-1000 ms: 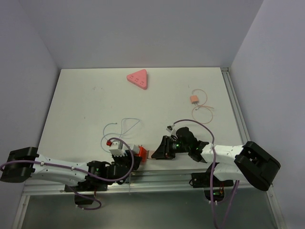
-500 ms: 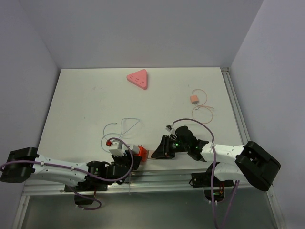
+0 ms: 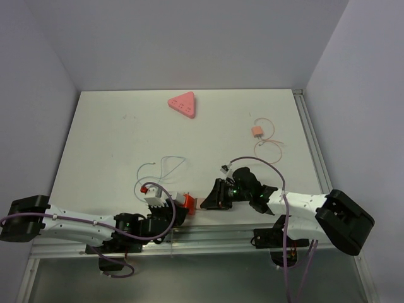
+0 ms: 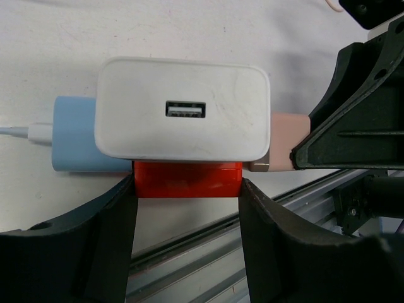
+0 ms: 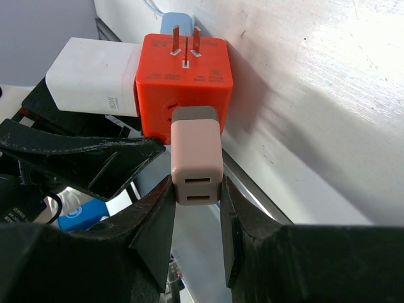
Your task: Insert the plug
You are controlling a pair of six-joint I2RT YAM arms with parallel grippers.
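Both arms low along the near edge of the surface (image 3: 113, 139), forearms stretched toward each other and meeting near the middle. Left end effector (image 3: 182, 209) closed partway, fingers (image 4: 95, 252) clamped on the two flanks of an orange cube adapter (image 4: 187, 179). On top of the adapter, a white USB charger (image 4: 183, 108); on its left side in the left wrist view, a blue plug (image 4: 72, 136) with a white cable (image 4: 25, 132). Right end effector (image 5: 197, 196) narrowed to a slim gap, gripping a pink plug (image 5: 197, 158) by its sides. Grey front end of the pink plug pressed against a side face of the adapter, no prongs showing; whether fully seated, impossible to tell. Pink plug thus directly ahead of the right fingertips and just beside the left ones, at the near edge. Well apart, toward the far side: a pink triangular block (image 3: 183, 105) and a small pink connector (image 3: 255, 131) on a thin looped wire (image 3: 271, 142).
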